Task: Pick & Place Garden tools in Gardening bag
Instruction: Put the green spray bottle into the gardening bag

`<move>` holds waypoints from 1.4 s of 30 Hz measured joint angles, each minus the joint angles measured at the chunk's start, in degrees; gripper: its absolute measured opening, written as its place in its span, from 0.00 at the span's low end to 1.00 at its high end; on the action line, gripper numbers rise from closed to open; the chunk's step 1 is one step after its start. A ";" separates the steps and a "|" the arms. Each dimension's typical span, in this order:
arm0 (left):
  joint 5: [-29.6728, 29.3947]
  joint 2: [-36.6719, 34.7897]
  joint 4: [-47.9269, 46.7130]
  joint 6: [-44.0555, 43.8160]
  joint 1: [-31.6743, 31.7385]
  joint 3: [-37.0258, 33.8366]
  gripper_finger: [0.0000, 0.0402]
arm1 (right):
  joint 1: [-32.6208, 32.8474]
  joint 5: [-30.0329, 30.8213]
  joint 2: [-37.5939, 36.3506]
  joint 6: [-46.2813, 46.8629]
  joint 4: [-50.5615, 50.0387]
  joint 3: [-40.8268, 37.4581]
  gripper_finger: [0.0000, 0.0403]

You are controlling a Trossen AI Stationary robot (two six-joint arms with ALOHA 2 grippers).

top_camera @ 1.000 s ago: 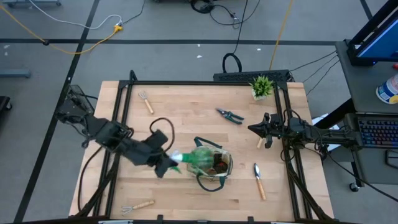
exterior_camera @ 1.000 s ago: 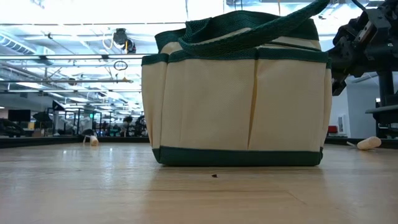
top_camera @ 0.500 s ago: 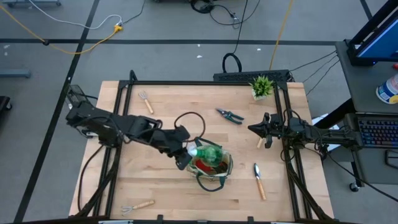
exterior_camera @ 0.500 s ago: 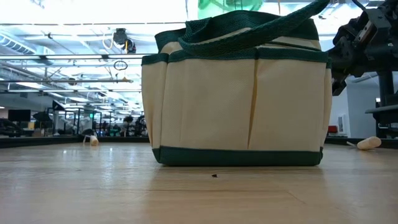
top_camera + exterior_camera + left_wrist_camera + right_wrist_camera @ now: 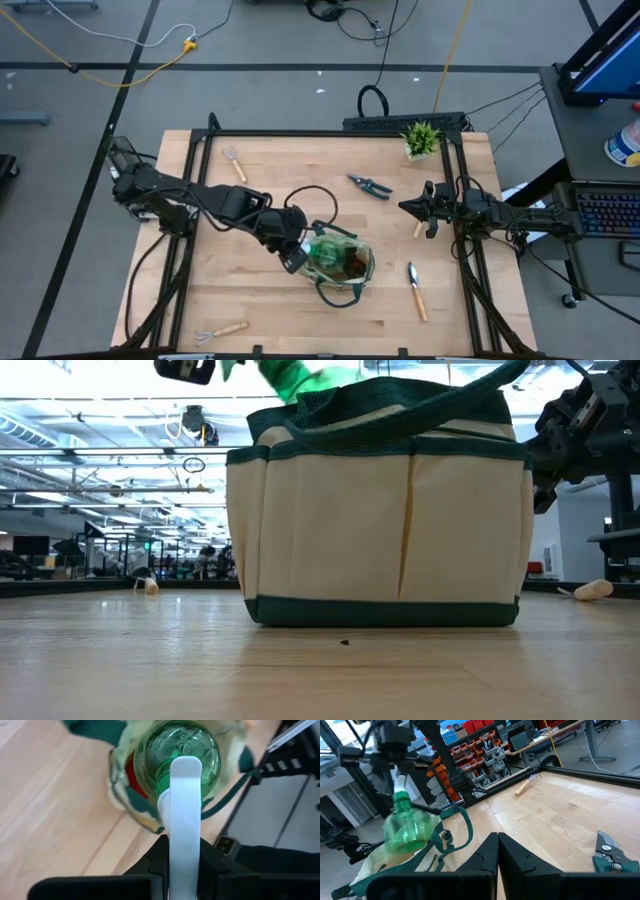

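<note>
left gripper (image 5: 296,256), fingers clamped on the spray bottle (image 5: 326,252) nozzle over the gardening bag (image 5: 345,268); released off-centre, it could catch the rim and tumble onto the tabletop (image 5: 300,190).

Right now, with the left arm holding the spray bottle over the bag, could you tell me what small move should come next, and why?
Probably lower it a little further, then let go. The left hand grips the spray bottle by its white nozzle, with the green body hanging at the mouth of the bag, above the red glove inside. The right hand waits shut near the table's right edge.
</note>
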 joint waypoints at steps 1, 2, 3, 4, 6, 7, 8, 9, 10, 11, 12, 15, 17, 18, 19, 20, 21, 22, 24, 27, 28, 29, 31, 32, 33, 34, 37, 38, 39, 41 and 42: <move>0.00 0.00 -0.63 0.23 0.08 0.00 0.13 | 0.00 0.00 0.00 0.00 0.00 0.00 0.00; 0.00 0.18 -0.81 0.62 0.10 0.00 0.13 | 0.00 0.00 0.00 0.00 0.00 0.00 0.00; 0.01 0.31 -0.72 0.83 0.23 0.00 0.13 | 0.00 0.00 0.00 0.00 0.00 0.02 0.00; 0.02 0.48 -0.73 1.01 0.25 0.00 0.13 | 0.00 0.00 0.00 0.00 0.00 0.01 0.00; 0.34 0.59 -1.08 1.13 0.47 0.00 0.13 | 0.00 0.00 0.00 0.10 0.00 0.01 0.00; 0.58 0.55 -1.10 1.34 0.58 0.00 0.13 | 0.00 0.00 0.00 0.27 0.00 0.02 0.00; 0.64 0.47 -1.10 1.48 0.67 0.00 0.13 | 0.00 0.00 0.00 0.42 -0.01 0.01 0.00; 0.66 0.46 -1.22 1.69 0.87 0.00 0.13 | 0.00 0.00 0.00 0.44 0.00 0.02 0.00; 0.66 0.46 -1.49 1.94 1.01 0.00 0.13 | 0.00 0.00 0.01 0.44 0.00 0.01 0.00; 0.69 0.48 -1.86 2.10 1.22 0.00 0.13 | 0.00 0.00 0.00 0.44 0.00 0.02 0.00; 0.70 0.50 -2.29 2.24 1.43 0.00 0.13 | 0.00 0.00 0.00 0.44 0.00 0.00 0.00; 1.00 0.48 -4.03 2.76 1.99 0.00 0.13 | 0.00 0.00 0.00 0.45 0.00 0.01 0.00; 1.14 0.52 -5.06 3.18 2.24 0.00 0.13 | 0.00 0.00 0.01 0.45 0.00 0.00 0.00; 1.15 0.60 -5.32 3.41 2.44 0.00 0.13 | 0.00 0.00 0.00 0.46 -0.01 0.01 0.00; 1.32 0.75 -5.49 3.58 2.50 0.00 0.13 | 0.00 0.00 0.00 0.46 0.00 0.02 0.00; 1.54 0.86 -5.56 3.69 2.60 0.00 0.13 | 0.00 0.00 0.01 0.44 0.00 0.01 0.00; 1.83 0.95 -5.56 3.96 2.68 0.00 0.13 | 0.00 0.00 0.00 0.46 0.00 0.00 0.00; 2.23 0.98 -5.56 4.24 2.72 0.00 0.13 | 0.00 0.00 0.00 0.46 0.00 0.02 0.00; 2.62 1.00 -5.56 5.20 2.71 0.00 0.13 | 0.00 0.00 0.00 0.46 0.00 0.01 0.00; 2.65 1.91 -5.90 6.51 2.71 0.00 0.13 | 0.00 0.00 0.01 0.46 -0.02 0.00 0.00; 2.76 2.06 -6.00 7.00 2.69 -0.02 0.13 | 0.00 0.02 0.02 0.46 -0.02 0.00 0.00; 3.04 2.40 -5.86 7.60 2.71 -0.02 0.13 | 0.00 0.02 0.01 0.46 -0.02 0.00 0.00; 3.92 2.91 -5.62 8.57 2.71 0.02 0.13 | 0.00 0.00 0.02 0.46 -0.02 0.00 0.00; 4.18 3.30 -5.82 9.04 2.71 0.00 0.13 | 0.00 0.02 0.02 0.46 -0.02 0.00 0.00; 4.40 3.92 -5.89 9.54 2.71 0.00 0.13 | 0.00 0.02 0.06 0.46 -0.02 0.02 0.00; 4.76 4.49 -5.76 9.85 2.71 0.00 0.13 | 0.00 0.02 0.16 0.46 -0.02 0.00 0.00; 5.43 5.06 -6.03 10.53 2.74 0.00 0.13 | 0.00 0.02 0.34 0.66 -0.02 0.01 0.00; 5.53 5.41 -5.91 10.72 2.76 0.02 0.13 | 0.00 0.02 0.52 0.67 -0.03 0.02 0.00; 5.55 5.71 -5.91 11.03 2.76 0.02 0.13 | 0.00 0.01 0.55 0.67 -0.04 0.01 0.00; 5.57 5.99 -5.96 11.46 2.74 0.02 0.13 | 0.00 0.02 0.52 0.68 -0.02 0.00 0.00; 5.57 6.24 -5.80 11.62 2.75 0.02 0.13 | 0.00 0.02 0.57 0.68 -0.04 0.00 0.00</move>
